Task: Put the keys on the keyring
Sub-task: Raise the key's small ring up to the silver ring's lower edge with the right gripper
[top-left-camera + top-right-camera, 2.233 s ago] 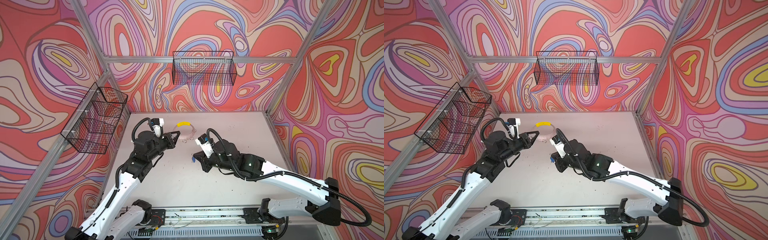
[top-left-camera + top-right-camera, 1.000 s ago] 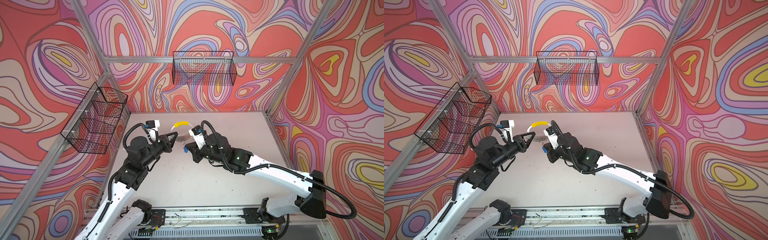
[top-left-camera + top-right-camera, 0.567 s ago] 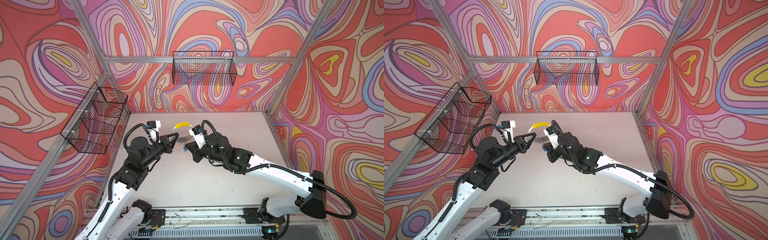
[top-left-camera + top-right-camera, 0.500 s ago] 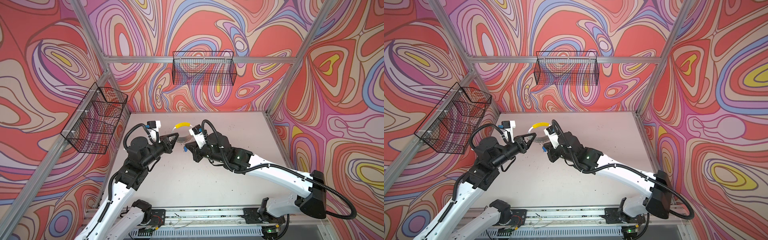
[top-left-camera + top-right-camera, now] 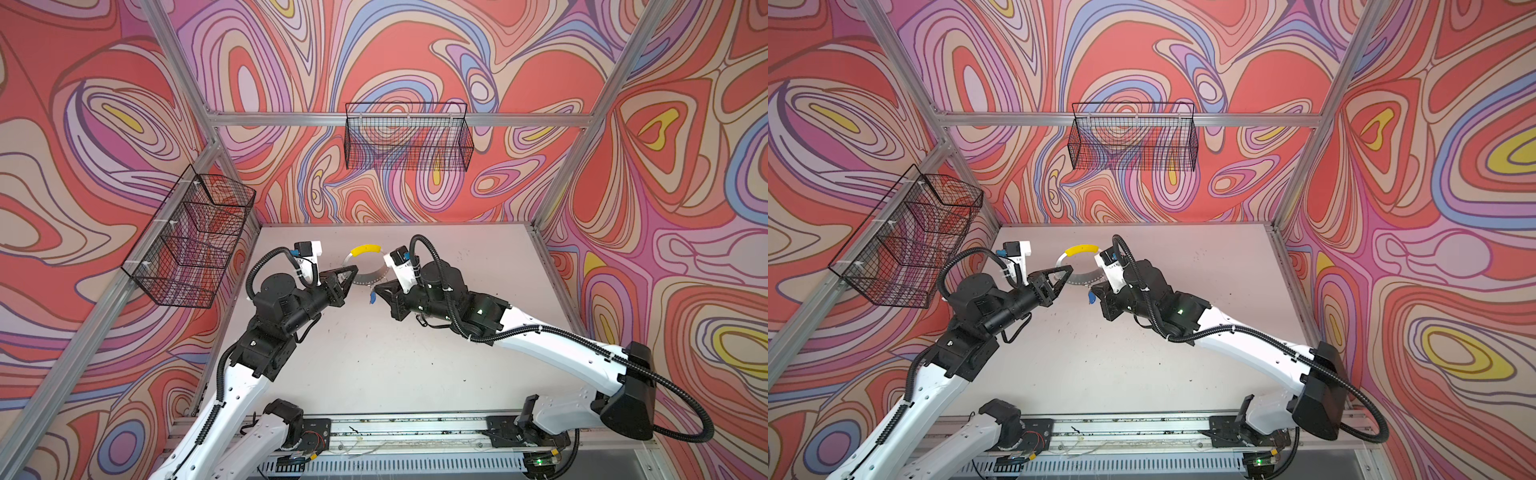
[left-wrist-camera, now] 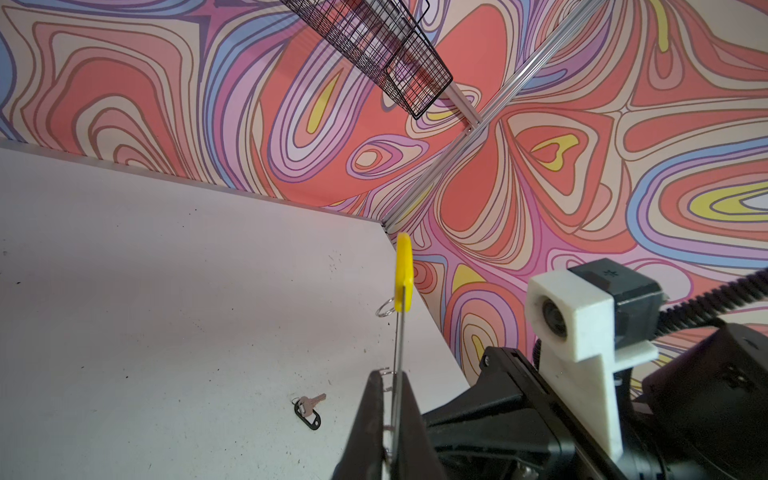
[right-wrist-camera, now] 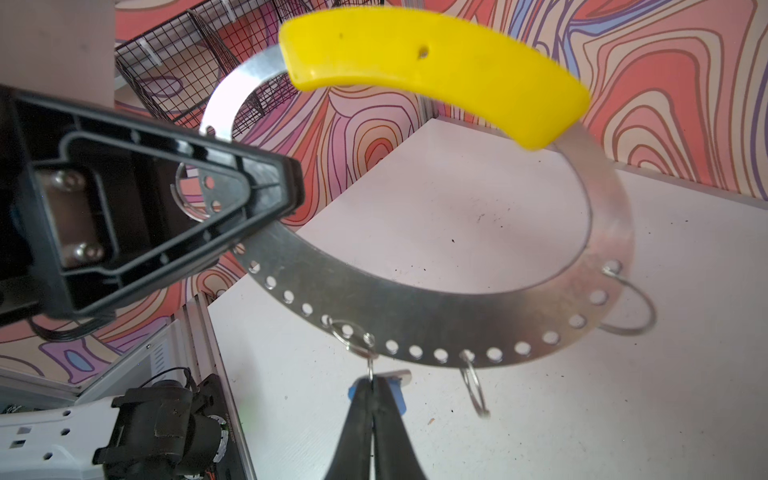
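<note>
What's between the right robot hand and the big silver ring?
A small wire loop hangs from the keyring there; the right hand pinches the blue-tag key just beside it. The right wrist view shows it.

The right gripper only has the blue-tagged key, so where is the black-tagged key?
The black-tagged key lies loose on the table, seen only in the left wrist view, just past the left gripper clamping the keyring; no top view shows it.

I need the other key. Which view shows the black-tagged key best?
The left wrist view: the black-tagged key lies unobstructed on the table. Neither top view nor the right wrist view shows it.
</note>
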{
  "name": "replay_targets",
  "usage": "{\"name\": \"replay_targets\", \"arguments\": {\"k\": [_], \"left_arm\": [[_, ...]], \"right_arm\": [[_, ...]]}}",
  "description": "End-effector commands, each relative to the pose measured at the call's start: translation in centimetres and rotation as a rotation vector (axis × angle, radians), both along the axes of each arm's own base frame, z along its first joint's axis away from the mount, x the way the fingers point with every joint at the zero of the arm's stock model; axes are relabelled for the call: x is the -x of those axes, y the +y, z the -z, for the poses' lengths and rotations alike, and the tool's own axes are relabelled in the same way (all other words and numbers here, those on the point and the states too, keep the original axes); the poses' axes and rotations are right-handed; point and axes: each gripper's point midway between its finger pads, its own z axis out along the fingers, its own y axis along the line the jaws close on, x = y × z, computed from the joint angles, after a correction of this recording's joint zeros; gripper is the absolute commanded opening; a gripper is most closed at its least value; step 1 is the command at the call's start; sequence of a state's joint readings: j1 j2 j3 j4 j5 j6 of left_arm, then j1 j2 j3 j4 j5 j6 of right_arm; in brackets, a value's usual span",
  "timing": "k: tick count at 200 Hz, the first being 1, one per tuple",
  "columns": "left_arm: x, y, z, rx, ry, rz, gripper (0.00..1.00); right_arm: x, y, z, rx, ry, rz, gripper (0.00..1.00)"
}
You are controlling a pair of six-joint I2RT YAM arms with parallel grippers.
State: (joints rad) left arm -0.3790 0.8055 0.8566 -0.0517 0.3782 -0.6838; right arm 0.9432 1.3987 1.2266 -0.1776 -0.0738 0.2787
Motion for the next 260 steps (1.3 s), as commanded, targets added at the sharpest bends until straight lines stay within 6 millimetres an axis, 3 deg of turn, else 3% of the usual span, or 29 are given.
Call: {"name": "replay_targets", "arguments": {"k": [1,70,150,260], "left_arm": [[0.4,-0.2,-0.9,0.008,-0.044,0.019,0.00],[0.4,-0.1,-1.2,0.021,-0.047,0.012,0.00],[0.0,0.4,-0.9,0.024,-0.030,-0.027,0.00],[-0.2,0.4,-1.0,0.022,-0.022,-0.030,0.00]], "right_arm": [[0.0,-0.5,-0.6,-0.036,0.003,-0.003,0.00],[-0.2,-0.8,0.2,-0.063,0.037,-0.019,0.00],[2.1,-1.2,-0.7,-0.092,0.075,-0.096,0.00],[2.2,1.3,-1.8,-0.154,0.068,-0.173,0.00]]}}
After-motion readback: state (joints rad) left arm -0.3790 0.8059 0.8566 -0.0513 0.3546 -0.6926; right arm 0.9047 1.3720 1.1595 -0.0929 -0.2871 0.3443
